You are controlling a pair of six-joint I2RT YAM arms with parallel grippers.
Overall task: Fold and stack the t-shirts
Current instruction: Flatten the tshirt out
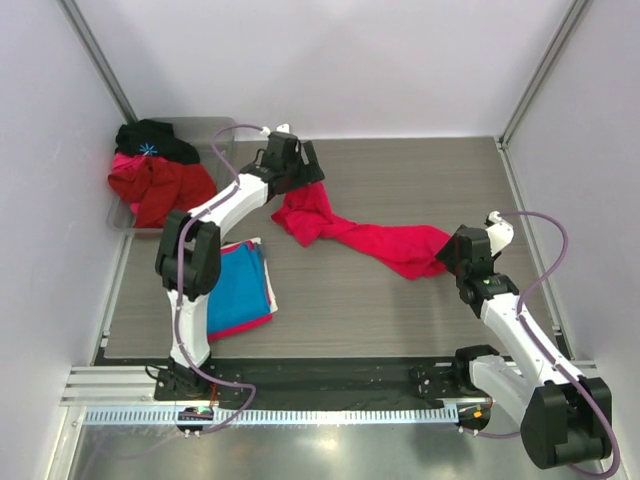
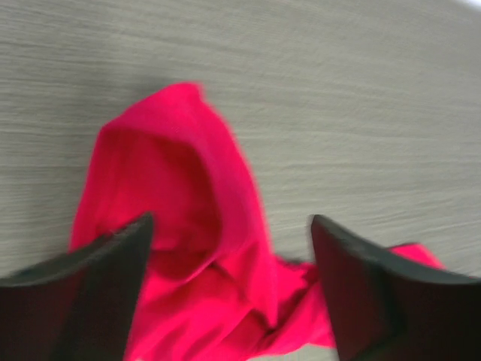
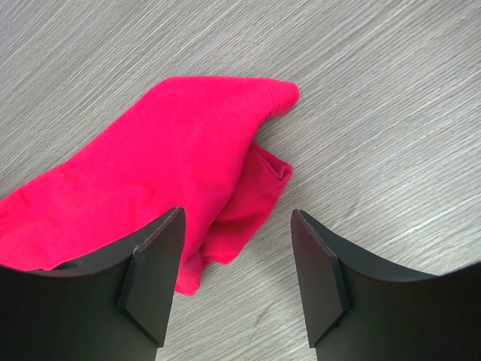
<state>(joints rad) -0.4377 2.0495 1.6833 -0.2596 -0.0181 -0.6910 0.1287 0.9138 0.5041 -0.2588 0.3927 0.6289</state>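
A bright crimson-pink t-shirt [image 1: 365,238] lies crumpled in a long strip across the middle of the table. My left gripper [image 1: 303,183] hovers over its far left end, jaws open. In the left wrist view the bunched cloth [image 2: 173,173] lies under and between the fingers [image 2: 98,289], not pinched. My right gripper [image 1: 450,256] stands open at the shirt's right end. In the right wrist view the cloth's corner [image 3: 165,150] lies ahead of the left finger [image 3: 154,274]. A folded blue t-shirt [image 1: 238,280] rests at the left on a pink-red one [image 1: 245,325].
A clear bin [image 1: 225,135] at the back left holds a dark red garment [image 1: 160,190] and a black one [image 1: 155,138]. White walls close in the table on three sides. A metal rail [image 1: 330,380] runs along the near edge by the arm bases.
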